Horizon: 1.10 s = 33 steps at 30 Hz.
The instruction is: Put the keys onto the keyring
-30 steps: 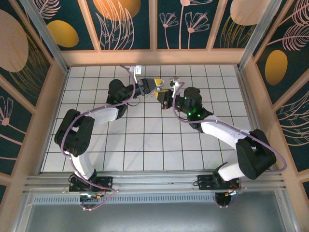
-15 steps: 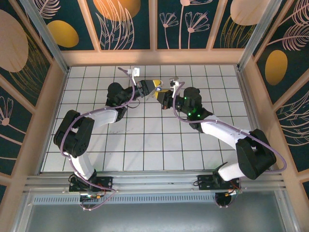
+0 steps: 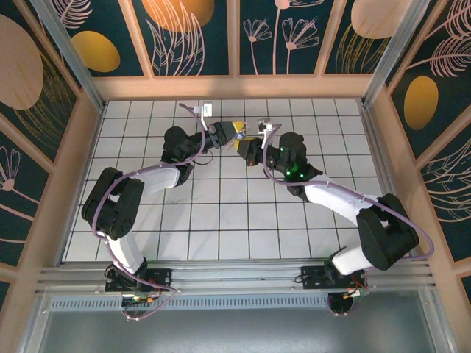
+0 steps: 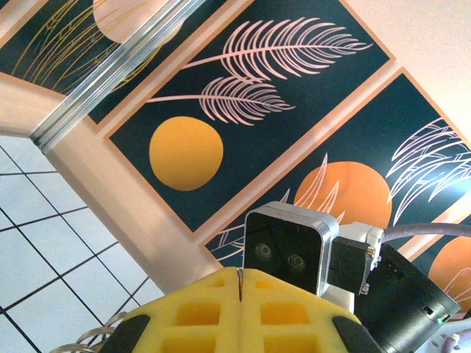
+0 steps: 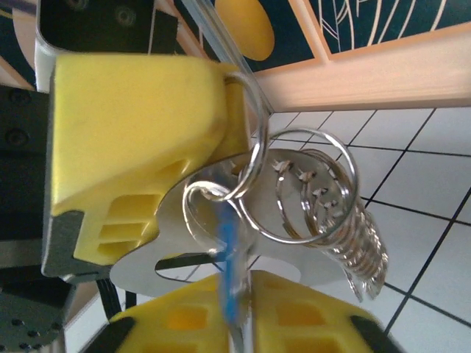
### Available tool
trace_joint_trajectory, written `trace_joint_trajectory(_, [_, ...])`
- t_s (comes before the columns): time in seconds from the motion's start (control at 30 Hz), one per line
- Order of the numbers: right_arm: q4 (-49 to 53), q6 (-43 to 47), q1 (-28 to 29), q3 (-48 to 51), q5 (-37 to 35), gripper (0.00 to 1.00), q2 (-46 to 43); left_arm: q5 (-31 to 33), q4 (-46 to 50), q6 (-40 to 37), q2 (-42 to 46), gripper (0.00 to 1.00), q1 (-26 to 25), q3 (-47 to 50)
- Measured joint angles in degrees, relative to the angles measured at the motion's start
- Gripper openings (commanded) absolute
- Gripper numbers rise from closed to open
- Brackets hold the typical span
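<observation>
Item one: your blue-headed key (image 5: 229,265). In the right wrist view it stands on edge, blurred. Its upper end overlaps a small silvery ring of the keyring (image 5: 353,239). I cannot tell whether the key passes through that ring.

The key's lower part sits in the narrow slit between the yellow pads (image 5: 309,320) of the right gripper (image 5: 239,320). Whether those jaws press on the key or stand just free of it, I cannot tell.

Item two: the keyring. You see a pale flat plate with a slot, the small ring, a larger ring linked to it, and a stack of rings hanging at the right. All of it is raised above the tiles.

The plate's upper edge disappears under the left arm's yellow finger (image 5: 140,125), and the larger ring runs behind that finger. In the left wrist view the left gripper (image 4: 241,294) has its jaws clenched, the pads meeting at a hairline seam. They are grasping the keyring.

Item three: position. From the top camera your two arms meet tip to tip above the far middle of the white-tiled tabletop (image 3: 221,220). At that range the key and keyring are small and can only just be made out.
</observation>
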State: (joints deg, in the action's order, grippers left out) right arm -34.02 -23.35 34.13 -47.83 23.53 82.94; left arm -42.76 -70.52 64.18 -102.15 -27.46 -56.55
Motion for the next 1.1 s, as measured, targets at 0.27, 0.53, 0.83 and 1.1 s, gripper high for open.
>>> trace_joint_trajectory(0.27, [0.35,-1.53,-2.21,2.47,1.07,0.48,-3.41,0.96,-0.50,0.00,0.00,0.00,-0.39,0.00])
trace_joint_trajectory(0.53, [-0.35,-5.38,-7.43,8.81,1.38,0.54,-11.76,2.47,-2.67,0.02,0.00,0.00,-0.44,0.15])
trace_joint_trajectory(0.83, [-5.18,-12.20,-11.43,8.87,1.05,0.54,-15.02,5.22,-4.66,1.33,0.00,0.00,-0.44,3.39])
trace_joint_trajectory(1.1, [-13.66,-20.24,-11.43,4.94,2.10,0.51,-7.80,9.25,-7.72,4.20,0.74,0.00,-0.44,6.54])
